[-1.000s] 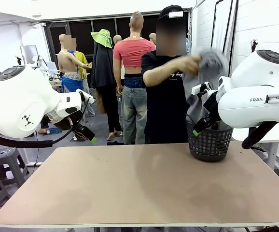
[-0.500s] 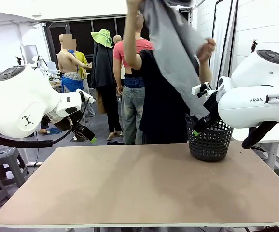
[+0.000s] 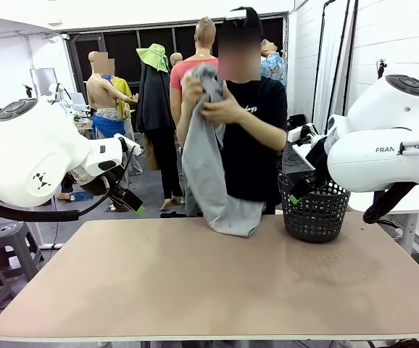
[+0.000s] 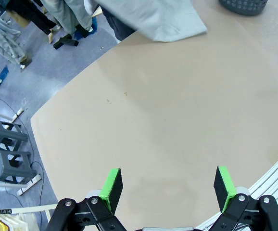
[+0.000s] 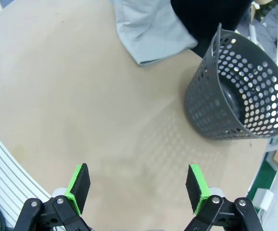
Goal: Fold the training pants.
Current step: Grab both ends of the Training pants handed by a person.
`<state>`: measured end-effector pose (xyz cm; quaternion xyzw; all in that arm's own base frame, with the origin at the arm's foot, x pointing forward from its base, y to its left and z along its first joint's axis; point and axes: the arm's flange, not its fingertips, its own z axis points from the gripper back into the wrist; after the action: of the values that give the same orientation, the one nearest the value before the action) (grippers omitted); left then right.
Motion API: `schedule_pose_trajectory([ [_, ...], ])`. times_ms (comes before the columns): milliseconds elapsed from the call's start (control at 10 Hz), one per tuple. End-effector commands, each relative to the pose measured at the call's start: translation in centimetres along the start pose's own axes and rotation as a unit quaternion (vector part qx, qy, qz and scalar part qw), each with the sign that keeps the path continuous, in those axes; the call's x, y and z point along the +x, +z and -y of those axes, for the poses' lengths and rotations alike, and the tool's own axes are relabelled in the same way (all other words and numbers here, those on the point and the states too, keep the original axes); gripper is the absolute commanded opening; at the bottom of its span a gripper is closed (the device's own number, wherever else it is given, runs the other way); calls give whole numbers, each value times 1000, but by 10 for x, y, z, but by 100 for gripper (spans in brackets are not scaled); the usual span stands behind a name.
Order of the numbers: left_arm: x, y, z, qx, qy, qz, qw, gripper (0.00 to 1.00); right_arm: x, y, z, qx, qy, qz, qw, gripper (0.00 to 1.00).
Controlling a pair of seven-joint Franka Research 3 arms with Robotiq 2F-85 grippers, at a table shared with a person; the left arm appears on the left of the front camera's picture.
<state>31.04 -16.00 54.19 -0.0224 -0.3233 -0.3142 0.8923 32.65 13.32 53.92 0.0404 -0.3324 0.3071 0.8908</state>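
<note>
1. The left gripper (image 4: 168,186) is spread wide with nothing between its flat green pads (image 4: 111,186), and it hangs over the bare tan table (image 4: 153,125).
2. The right gripper (image 5: 138,186) is just as wide apart and empty, above the same smooth matte board.
3. Beyond it stands the black basket (image 5: 240,96), a round tub with perforated walls.
4. The training pants (image 3: 209,181), soft light grey jersey, hang in loose folds from the person's hands (image 3: 220,112). Their lower end is bunched on the table's far edge, near the basket.

The open left pincer (image 4: 168,185) hovers over the table (image 4: 177,110), training pants (image 4: 153,19) beyond.
</note>
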Motion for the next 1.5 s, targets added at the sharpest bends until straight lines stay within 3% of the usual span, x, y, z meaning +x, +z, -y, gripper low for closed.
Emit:
schedule_pose_trajectory([
  [0,-1,-1,-1,-9,-2,0,1000,100,0,0,1,-1,-1,4,1000,100],
  [1400,-1,-1,-1,-9,-2,0,1000,100,0,0,1,-1,-1,4,1000,100],
])
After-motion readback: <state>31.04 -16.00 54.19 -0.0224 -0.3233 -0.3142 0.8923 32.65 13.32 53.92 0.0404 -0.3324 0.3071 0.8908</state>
